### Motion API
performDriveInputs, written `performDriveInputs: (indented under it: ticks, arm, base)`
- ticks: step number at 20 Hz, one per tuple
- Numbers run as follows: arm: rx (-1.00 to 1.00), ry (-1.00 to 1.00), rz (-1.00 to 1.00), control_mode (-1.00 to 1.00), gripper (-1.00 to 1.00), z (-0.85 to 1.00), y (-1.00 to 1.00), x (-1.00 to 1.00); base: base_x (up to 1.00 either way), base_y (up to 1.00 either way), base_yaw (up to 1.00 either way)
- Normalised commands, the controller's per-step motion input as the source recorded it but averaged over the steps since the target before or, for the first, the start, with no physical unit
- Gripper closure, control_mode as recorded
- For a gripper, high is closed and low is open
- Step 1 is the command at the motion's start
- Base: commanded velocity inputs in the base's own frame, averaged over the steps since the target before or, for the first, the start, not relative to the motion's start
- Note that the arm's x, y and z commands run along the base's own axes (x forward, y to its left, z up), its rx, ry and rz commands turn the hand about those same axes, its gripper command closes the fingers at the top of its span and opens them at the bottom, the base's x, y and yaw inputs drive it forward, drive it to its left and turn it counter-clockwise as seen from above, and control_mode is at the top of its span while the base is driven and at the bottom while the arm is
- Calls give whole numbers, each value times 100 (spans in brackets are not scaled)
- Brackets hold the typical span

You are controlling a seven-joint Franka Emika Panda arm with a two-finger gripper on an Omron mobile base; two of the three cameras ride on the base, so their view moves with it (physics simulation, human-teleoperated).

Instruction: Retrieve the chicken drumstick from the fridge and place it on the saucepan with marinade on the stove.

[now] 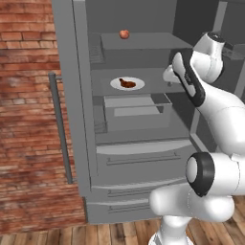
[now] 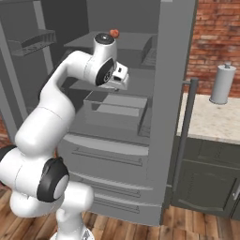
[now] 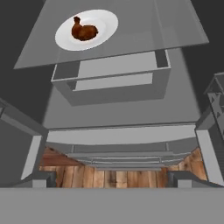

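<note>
The fridge [image 1: 72, 95] stands open before me. On its middle shelf a reddish-brown chicken drumstick [image 1: 127, 83] lies on a round white plate [image 1: 115, 85]. My gripper [image 1: 167, 75] hovers in front of that shelf, to the right of the plate and apart from it. The hand view looks down on the drumstick [image 3: 84, 31] and plate [image 3: 107, 19] at the upper left, with my gripper [image 3: 111, 181] open and nothing between its fingertips [image 3: 43, 179]. From the right the hand [image 2: 123, 78] shows in front of the shelves. The saucepan and the stove are out of view.
A small red apple [image 1: 124, 34] sits on the upper shelf. A grey drawer [image 1: 136, 112] juts out below the plate's shelf. The open door [image 2: 173, 70] with its bar handle [image 2: 185, 126] stands at the right, beside a counter [image 2: 206, 122] with a paper towel roll [image 2: 221, 84].
</note>
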Motion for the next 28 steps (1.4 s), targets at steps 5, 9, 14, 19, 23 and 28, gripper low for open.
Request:
performDriveInputs:
  ticks: [5, 9, 14, 19, 23, 28]
  arm:
    - [0, 0, 0, 100, -100, 0, 0, 0]
    - [0, 0, 0, 100, -100, 0, 0, 0]
    - [0, 0, 0, 100, -100, 0, 0, 0]
    - [0, 0, 0, 100, -100, 0, 0, 0]
    - [0, 0, 0, 100, -100, 0, 0, 0]
    - [0, 0, 0, 100, -100, 0, 0, 0]
  base:
    - [37, 1, -1]
    - [62, 9, -5]
    - [61, 11, -2]
    - [40, 28, 0]
    - [36, 48, 4]
    - [16, 38, 14]
